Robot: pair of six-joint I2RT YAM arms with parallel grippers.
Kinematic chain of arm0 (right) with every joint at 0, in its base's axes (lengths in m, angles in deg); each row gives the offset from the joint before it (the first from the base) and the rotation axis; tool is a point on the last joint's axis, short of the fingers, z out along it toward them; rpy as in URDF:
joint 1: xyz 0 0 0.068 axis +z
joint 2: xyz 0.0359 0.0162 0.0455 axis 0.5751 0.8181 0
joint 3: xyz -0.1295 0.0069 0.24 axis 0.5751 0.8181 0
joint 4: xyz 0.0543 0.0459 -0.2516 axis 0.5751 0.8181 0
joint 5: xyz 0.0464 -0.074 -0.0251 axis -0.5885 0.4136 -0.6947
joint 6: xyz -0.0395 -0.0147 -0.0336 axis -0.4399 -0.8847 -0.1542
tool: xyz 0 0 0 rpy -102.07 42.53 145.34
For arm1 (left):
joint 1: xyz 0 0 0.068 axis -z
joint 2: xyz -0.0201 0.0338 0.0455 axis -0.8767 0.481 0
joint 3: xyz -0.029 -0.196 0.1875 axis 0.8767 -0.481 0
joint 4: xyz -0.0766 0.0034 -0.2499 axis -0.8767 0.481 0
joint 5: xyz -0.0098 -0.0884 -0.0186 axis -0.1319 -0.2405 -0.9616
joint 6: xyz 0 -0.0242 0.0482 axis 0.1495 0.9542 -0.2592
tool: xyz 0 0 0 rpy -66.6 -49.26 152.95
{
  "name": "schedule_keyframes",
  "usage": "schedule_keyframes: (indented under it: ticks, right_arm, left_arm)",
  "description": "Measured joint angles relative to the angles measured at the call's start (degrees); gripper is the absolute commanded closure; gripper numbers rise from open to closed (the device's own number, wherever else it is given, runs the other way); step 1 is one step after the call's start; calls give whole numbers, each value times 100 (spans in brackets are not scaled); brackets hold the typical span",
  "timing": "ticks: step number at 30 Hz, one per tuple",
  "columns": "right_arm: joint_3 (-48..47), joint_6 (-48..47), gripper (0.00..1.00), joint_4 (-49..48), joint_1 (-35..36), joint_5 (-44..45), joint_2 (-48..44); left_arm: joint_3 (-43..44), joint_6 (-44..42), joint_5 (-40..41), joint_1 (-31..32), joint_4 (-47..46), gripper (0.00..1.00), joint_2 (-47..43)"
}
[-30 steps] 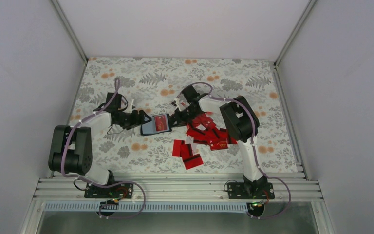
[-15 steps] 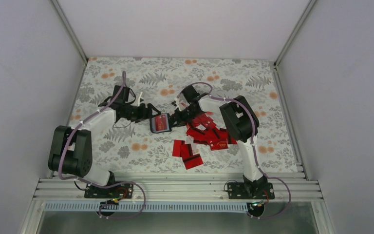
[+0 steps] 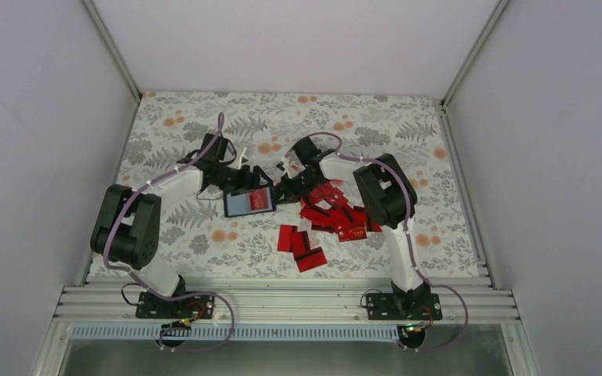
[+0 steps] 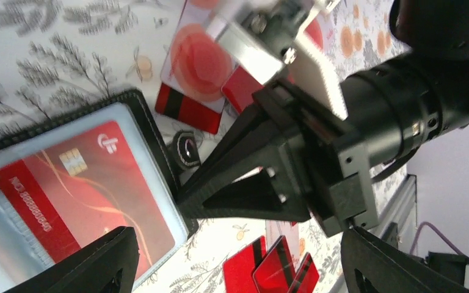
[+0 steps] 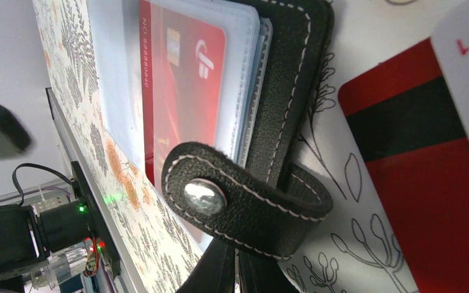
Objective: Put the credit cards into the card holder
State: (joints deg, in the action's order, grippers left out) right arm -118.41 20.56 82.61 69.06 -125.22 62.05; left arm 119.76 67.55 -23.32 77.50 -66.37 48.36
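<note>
The card holder [image 3: 248, 202] lies open on the cloth, with one red credit card [image 5: 183, 79] in its grey-blue pocket. My right gripper [image 3: 280, 194] is shut on the holder's right edge, by the snap tab [image 5: 238, 201]; its fingers [image 5: 238, 278] are pressed together. My left gripper [image 3: 252, 184] hovers just behind and above the holder, open and holding nothing. In the left wrist view the holder [image 4: 67, 177] is at lower left, with the right gripper [image 4: 186, 198] on its edge. Loose red credit cards [image 3: 333, 215] lie piled to the right.
More red cards [image 3: 302, 247] lie nearer the front edge, and some [image 4: 275, 268] show between my left fingers. A black-striped card [image 5: 427, 165] lies beside the holder. The right arm's elbow [image 3: 384, 192] hangs over the pile. White walls enclose the floral cloth [image 3: 204, 235].
The left arm has swung right and towards the back, from left of the card holder to just behind it. The holder tilted briefly, then settled flat. The right gripper has kept its grip.
</note>
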Motion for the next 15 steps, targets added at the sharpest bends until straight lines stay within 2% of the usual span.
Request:
schedule_keyframes:
  ticks: [4, 7, 12, 15]
  right_arm:
    - [0, 0, 96, 0, 0, 2, 0]
    - [0, -2, 96, 0, 0, 2, 0]
    - [0, -7, 96, 0, 0, 2, 0]
    - [0, -13, 96, 0, 0, 0, 0]
  left_arm:
    - [431, -133, 682, 20, 474, 8, -188]
    - [595, -317, 1215, -275, 767, 6, -411]
    - [144, -662, 1709, -992, 1115, 5, -452]
    - [-96, -815, 1722, -1097, 1226, 5, -291]
